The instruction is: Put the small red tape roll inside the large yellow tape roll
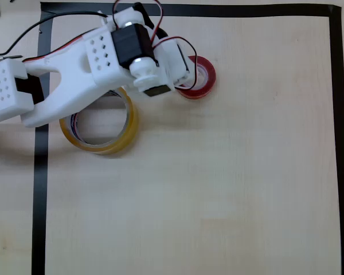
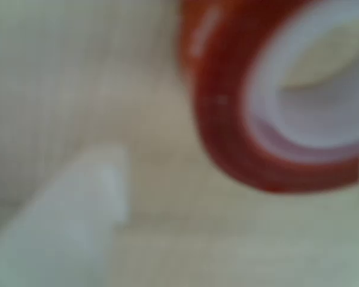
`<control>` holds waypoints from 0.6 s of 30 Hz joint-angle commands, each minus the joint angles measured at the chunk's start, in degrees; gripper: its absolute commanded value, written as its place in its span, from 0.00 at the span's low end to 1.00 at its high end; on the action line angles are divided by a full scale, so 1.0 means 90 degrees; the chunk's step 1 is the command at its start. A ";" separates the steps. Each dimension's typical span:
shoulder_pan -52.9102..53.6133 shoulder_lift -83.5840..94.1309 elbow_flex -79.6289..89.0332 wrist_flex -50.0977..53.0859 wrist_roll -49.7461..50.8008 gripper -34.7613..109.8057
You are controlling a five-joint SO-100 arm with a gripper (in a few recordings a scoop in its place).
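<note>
Gripper: white plastic two-finger gripper [image 1: 186, 77] sitting over the left edge of the small glossy red tape roll, at the top-middle of the overhead view; fingers mostly hidden under the wrist motor, so cannot tell whether they are spread or closed, or whether they are gripping the roll
Gripper finger: one blurred white finger [image 2: 78, 209] showing at lower left of the wrist view, lying apart from the red ring, bare table between them
Arm: white 3D-printed arm [image 1: 74, 69] with a black servo block and red and black wires, reaching in from the left edge of the overhead view and passing over the top of the yellow roll
Red roll: small glossy red tape roll [image 1: 202, 76] with a white inner core, lying flat on the table just right of the gripper; in the wrist view it is filling the upper right [image 2: 227, 119], out of focus
Yellow roll: large thin-walled ring of translucent yellowish tape [image 1: 112, 143], inner core printed blue and red on white, lying flat left of and below the red roll, apart from it, upper rim covered by the arm
Roll relation: red roll sitting outside the yellow ring, not touching it
Table: pale wood-grain tabletop [image 1: 218, 189] carrying both rolls
Border: black tape line [image 1: 336, 114] framing the work area along the top, left and right sides
</note>
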 commanded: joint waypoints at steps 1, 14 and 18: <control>-0.0068 0.0137 -0.0674 0.0049 -0.0020 0.38; -0.0098 -0.0371 -0.0889 0.0049 -0.0010 0.31; -0.0098 -0.0439 -0.0830 0.0049 0.0000 0.24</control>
